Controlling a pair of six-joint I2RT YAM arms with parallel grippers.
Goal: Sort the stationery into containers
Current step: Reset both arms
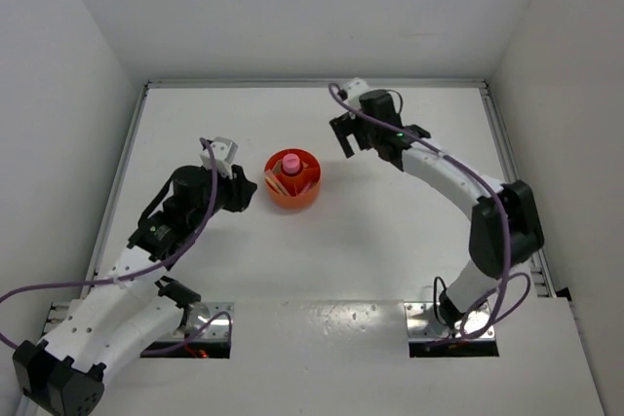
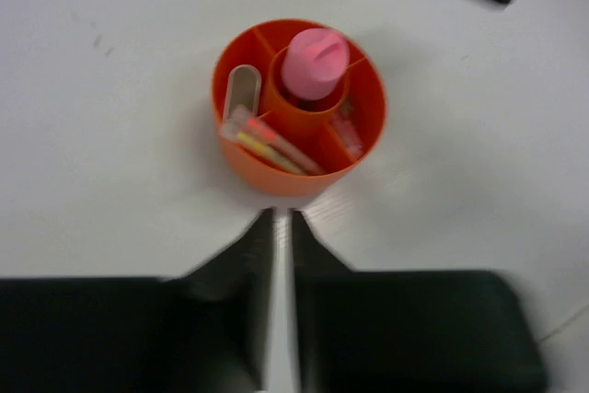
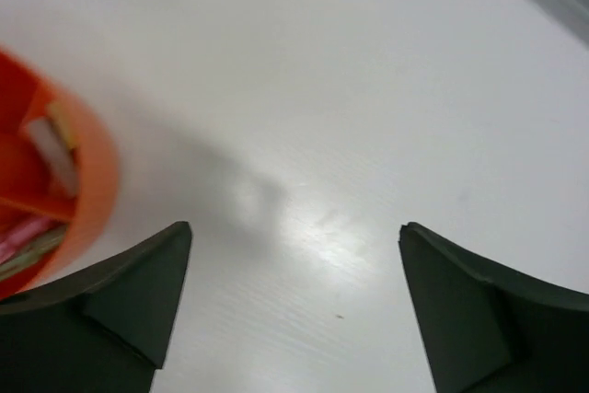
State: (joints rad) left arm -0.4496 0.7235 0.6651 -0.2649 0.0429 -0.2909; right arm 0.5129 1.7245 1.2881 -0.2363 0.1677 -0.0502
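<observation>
Left gripper (image 2: 282, 218) pinched, right gripper (image 3: 294, 227) spread.

The round plastic tub (image 2: 296, 179) is bright orange, walls and dividers alike. The chunky capsule (image 2: 314, 63) in it is pink-magenta. One slim stick (image 2: 242, 89) is pale whitish-tan. The bundled sticks (image 2: 276, 146) are pastel pink with a yellow-green streak. The flat surface (image 1: 390, 231) is plain white, unpatterned. The left gripper (image 2: 282, 216) and right gripper (image 3: 294, 229) have black jaws. The thin cables (image 1: 58, 286) are purple.
</observation>
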